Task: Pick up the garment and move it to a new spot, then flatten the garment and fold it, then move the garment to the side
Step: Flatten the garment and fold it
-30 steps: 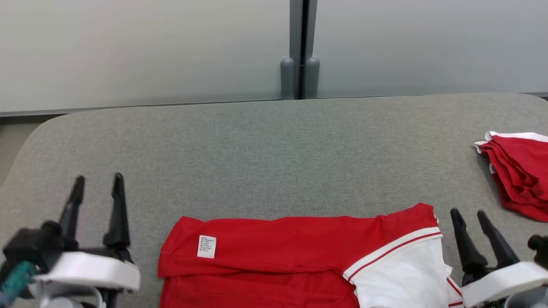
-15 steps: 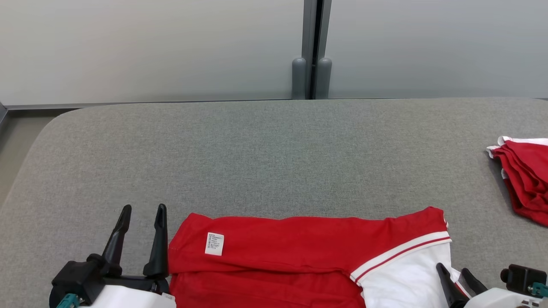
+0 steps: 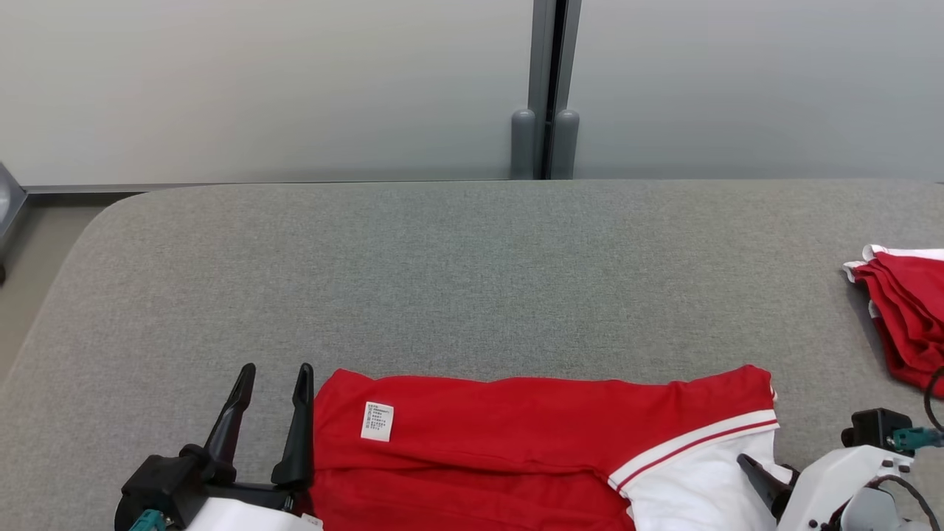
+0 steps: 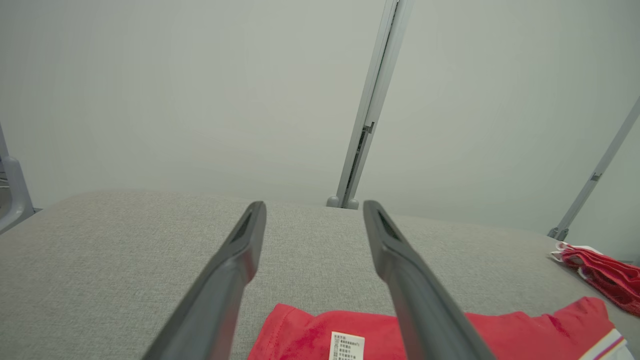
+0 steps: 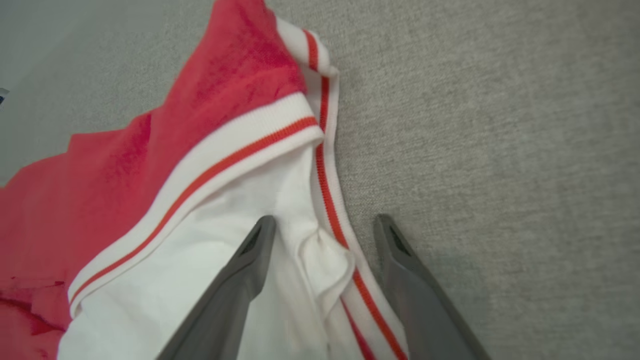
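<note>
My left gripper (image 3: 276,369) sits at 7 o'clock in the head view, forearm low, fingers pointing toward 12 and spread apart with nothing between them. Its inner finger lies along the left edge of the garment (image 3: 516,435). I cannot tell if it touches. In the left wrist view the left gripper (image 4: 313,207) looks almost level across the table (image 4: 100,260), and the red corner with its white label (image 4: 347,345) shows low in the view, beyond the gap between the fingers.

The garment lies flat at 6 o'clock, close to the table's near edge, red with a white, red-striped part at its right end.

My right gripper (image 3: 759,476) is at 5 o'clock, tilted steeply down. In its wrist view the right gripper (image 5: 325,222) is spread wide and straddles the garment's (image 5: 150,165) striped white border. One finger is over white cloth and the other over bare table; it pinches nothing.

From 9 through 12 to 2 o'clock the grey table (image 3: 472,280) lies bare up to the wall post (image 3: 546,140). At 3 o'clock a second red pile (image 3: 907,317) sits at the right edge, well apart from the garment.
</note>
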`<state>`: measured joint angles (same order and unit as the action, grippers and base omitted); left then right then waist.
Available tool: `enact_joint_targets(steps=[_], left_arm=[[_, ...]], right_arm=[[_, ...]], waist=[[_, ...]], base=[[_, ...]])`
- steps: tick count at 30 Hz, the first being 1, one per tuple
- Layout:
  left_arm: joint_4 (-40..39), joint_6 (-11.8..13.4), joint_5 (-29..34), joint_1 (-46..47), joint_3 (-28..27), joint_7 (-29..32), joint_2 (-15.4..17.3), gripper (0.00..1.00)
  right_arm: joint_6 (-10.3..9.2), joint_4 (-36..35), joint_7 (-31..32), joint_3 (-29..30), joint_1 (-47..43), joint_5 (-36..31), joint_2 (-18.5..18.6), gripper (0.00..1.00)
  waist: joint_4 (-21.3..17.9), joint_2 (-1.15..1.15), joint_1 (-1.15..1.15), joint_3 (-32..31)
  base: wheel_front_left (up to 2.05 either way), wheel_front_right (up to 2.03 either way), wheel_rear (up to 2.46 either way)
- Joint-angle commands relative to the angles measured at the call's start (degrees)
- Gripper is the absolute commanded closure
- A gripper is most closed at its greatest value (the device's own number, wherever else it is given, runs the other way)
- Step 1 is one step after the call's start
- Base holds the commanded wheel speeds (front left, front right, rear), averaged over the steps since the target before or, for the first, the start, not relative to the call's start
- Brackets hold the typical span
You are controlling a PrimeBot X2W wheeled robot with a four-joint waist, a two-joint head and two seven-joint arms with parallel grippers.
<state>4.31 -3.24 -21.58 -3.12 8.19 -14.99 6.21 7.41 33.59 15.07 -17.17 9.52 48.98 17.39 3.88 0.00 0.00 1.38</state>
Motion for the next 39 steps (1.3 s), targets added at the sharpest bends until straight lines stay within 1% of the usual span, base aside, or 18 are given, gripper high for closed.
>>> enact_joint_targets(steps=[1, 2, 3, 5, 10, 11, 12, 13, 18, 24, 29, 33, 39], left_arm=[[0.17, -0.52, 0.46, -0.14, -0.55, -0.24, -0.15, 0.0], [0.31, -0.84, 0.63, -0.26, -0.76, -0.24, -0.35, 0.0], [0.38, -0.89, 0.94, -0.39, -0.94, -0.24, -0.53, 0.0], [0.43, -1.3, 1.16, -0.63, -1.39, -0.24, -0.75, 0.0], [0.37, -1.88, 2.01, -0.86, -2.59, -0.24, -1.28, 0.0], [0.37, -1.88, 2.01, -0.86, -2.59, -0.24, -1.28, 0.0], [0.33, -1.97, 2.11, -1.01, -2.84, -0.24, -1.39, 0.0], [0.32, -2.24, 2.43, -1.12, -2.96, -0.24, -1.74, 0.0], [0.85, -2.7, 2.73, -1.58, -3.24, -0.24, -2.21, 0.0], [0.71, -3.24, 3.43, -1.55, -3.79, -0.25, -2.32, 0.0], [0.71, -3.37, 3.86, -1.89, -4.8, -0.25, -2.37, 0.0], [0.79, -3.56, 4.31, -1.65, -6.17, -0.25, -2.16, 0.0], [1.96, -3.71, 4.74, -1.09, -7.17, -0.25, -2.1, 0.0]], right_arm=[[0.16, 0.64, 2.25, -1.68, -0.75, 0.66, -1.33, 0.03], [0.16, 0.4, 2.73, -1.81, -0.53, 1.04, -1.3, 0.16], [0.17, 0.03, 3.08, -2.03, -0.32, 1.46, -1.28, 1.0], [0.16, -0.95, 3.13, -2.26, 0.06, 2.2, -0.98, 1.0], [0.14, -3.16, 0.22, -1.05, 0.91, 3.28, 1.55, 1.0], [0.14, -3.16, 0.22, -1.05, 0.91, 3.28, 1.55, 1.0], [0.14, -3.56, -0.04, -0.85, 0.97, 3.6, 2.24, 1.0], [0.14, -4.14, 0.07, -0.57, 1.13, 3.83, 3.98, 1.0], [0.1, -4.44, 0.6, 1.16, 1.92, 4.3, 8.0, 1.0], [0.1, -4.01, 1.05, 3.82, 2.95, 1.61, 11.45, 1.0], [0.12, -8.5, 2.06, 5.85, 1.76, 1.09, 11.17, 1.0], [0.11, -15.6, 2.68, 6.17, 0.08, -1.09, 10.92, 1.0], [0.11, -27.58, 6.0, 5.03, -2.99, -3.48, 7.75, 1.0]], waist=[[0.25, 0.0, 0.0, -0.21], [0.37, 0.0, 0.0, -0.31], [0.49, 0.0, 0.0, -0.36], [0.67, 0.0, 0.0, -0.3], [0.61, 0.0, 0.0, -0.14], [0.61, 0.0, 0.0, -0.14], [0.43, 0.0, 0.0, -0.15], [-0.08, 0.0, 0.0, -0.18], [-1.7, 0.0, 0.0, -1.0], [-3.13, 0.0, 0.0, -1.6], [-3.13, 0.0, 0.0, -2.03], [-2.2, 0.0, 0.0, -2.17], [0.75, 0.0, 0.0, -2.47]], base=[[0.0, 0.0, 0.0], [0.0, 0.0, 0.0], [0.0, 0.0, 0.0], [0.0, 0.0, 0.0], [0.0, 0.0, 0.0], [0.0, 0.0, 0.0], [0.0, 0.0, 0.0], [0.0, 0.0, 0.0], [0.0, 0.0, 0.0], [0.0, 0.0, 0.0], [0.0, 0.0, 0.0], [0.0, 0.0, 0.0], [0.0, 0.0, 0.0]])
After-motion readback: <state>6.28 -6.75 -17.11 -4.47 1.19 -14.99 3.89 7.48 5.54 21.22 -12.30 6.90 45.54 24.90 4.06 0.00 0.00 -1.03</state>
